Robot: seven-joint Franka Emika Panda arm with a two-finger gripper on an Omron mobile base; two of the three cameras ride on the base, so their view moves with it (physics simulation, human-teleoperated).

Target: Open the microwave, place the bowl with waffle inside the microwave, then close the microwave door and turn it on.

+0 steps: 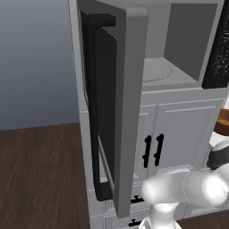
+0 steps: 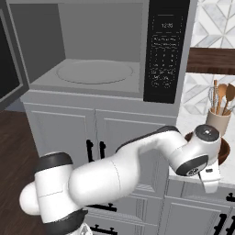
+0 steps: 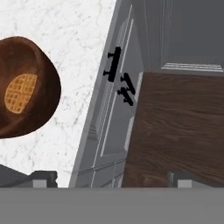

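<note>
The microwave door (image 1: 114,103) stands swung wide, leaving the microwave (image 2: 98,50) cavity open from the front, its pale floor and turntable bare. At the cavity's 3 o'clock the black control strip (image 2: 165,50) bounds the opening. On the marble counter (image 3: 83,48), bare surface surrounds the bowl (image 3: 26,87) from 12 to 5 o'clock. A utensil crock (image 2: 218,120) stands just behind the bowl.

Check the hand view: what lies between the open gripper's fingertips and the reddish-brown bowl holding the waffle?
Only bare white marble counter separates gripper from bowl.
</note>
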